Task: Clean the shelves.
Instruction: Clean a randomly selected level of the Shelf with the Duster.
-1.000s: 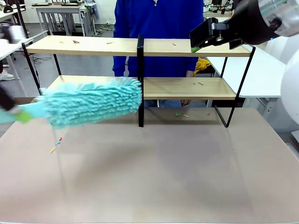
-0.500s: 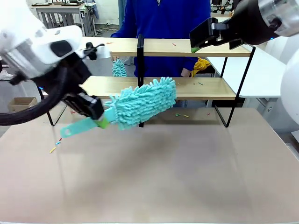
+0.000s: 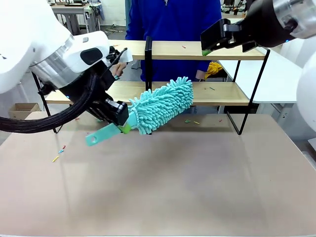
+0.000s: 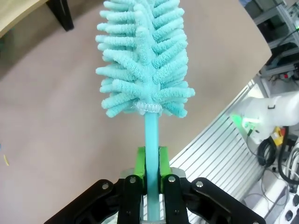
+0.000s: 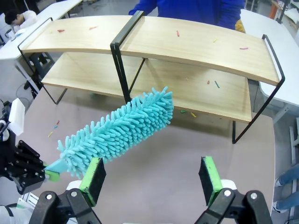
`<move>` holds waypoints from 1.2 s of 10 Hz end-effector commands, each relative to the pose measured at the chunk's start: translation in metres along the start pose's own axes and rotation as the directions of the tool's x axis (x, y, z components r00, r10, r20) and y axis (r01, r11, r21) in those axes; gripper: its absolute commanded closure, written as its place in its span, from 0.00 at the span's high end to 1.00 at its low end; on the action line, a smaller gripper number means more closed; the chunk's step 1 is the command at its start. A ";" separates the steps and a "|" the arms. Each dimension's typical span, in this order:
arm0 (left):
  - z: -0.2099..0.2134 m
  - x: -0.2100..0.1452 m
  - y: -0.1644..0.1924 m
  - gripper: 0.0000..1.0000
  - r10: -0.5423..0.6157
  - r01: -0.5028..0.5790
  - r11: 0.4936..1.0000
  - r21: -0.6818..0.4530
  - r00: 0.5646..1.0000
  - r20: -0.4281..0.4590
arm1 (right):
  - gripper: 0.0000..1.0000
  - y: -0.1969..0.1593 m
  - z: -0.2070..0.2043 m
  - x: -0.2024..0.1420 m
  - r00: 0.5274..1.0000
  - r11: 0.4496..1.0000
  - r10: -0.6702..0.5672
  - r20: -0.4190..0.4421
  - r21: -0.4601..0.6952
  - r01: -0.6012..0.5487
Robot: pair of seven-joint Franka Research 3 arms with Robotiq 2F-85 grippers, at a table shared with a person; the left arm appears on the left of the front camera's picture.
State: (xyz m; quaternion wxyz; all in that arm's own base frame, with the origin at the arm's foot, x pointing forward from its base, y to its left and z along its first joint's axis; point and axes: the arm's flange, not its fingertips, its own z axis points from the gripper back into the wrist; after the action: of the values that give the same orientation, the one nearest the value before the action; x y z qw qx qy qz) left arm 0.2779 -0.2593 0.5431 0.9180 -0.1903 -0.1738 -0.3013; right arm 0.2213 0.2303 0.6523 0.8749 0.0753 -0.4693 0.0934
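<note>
Wrist views: left gripper [image 4: 150, 161] clamps the turquoise duster [image 4: 145, 60] by its handle; right gripper [image 5: 152, 175] gapes empty. The duster head, beside the central post [image 3: 148, 49] of the shelves [image 3: 222, 96], may snag.

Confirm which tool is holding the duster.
The left tool: its green pads are shut on the handle of the teal duster. The right tool stands open with nothing between its pads.

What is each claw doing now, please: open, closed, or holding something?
Left claw: closed on the duster handle.
Right claw: open, holding nothing.
</note>
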 end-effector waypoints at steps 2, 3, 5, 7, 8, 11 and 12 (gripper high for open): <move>-0.016 0.009 -0.013 0.13 -0.005 0.004 1.000 0.021 0.999 0.037 | 1.00 -0.001 0.000 0.001 1.000 1.000 -0.003 0.000 -0.001 0.003; -0.026 0.020 -0.022 0.13 -0.011 0.011 1.000 0.002 1.000 0.014 | 1.00 -0.001 0.000 0.001 1.000 1.000 -0.003 0.000 -0.001 0.003; -0.045 0.040 -0.034 0.13 0.116 -0.119 0.992 0.040 0.991 0.074 | 1.00 -0.001 0.000 0.001 1.000 1.000 -0.003 0.000 -0.001 0.003; -0.061 0.056 -0.054 0.13 0.231 -0.255 0.960 0.113 0.954 0.193 | 1.00 -0.001 0.000 0.001 1.000 1.000 -0.003 0.000 -0.001 0.003; -0.069 0.064 -0.060 0.13 0.291 -0.329 0.935 0.133 0.926 0.240 | 1.00 -0.001 0.000 0.001 1.000 1.000 -0.003 0.000 -0.001 0.003; -0.096 0.096 -0.071 0.13 0.354 -0.430 0.882 0.194 0.875 0.329 | 1.00 -0.001 0.000 0.001 1.000 1.000 -0.003 0.000 -0.001 0.003; -0.107 0.111 -0.072 0.13 0.364 -0.435 0.873 0.221 0.882 0.298 | 1.00 -0.001 0.000 0.001 1.000 1.000 -0.003 0.000 -0.001 0.003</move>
State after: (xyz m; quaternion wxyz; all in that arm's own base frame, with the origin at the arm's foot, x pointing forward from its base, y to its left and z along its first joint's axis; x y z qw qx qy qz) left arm 0.3250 -0.3807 0.5127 0.9433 -0.1517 -0.2888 -0.0617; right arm 0.2213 0.2303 0.6523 0.8749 0.0752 -0.4693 0.0933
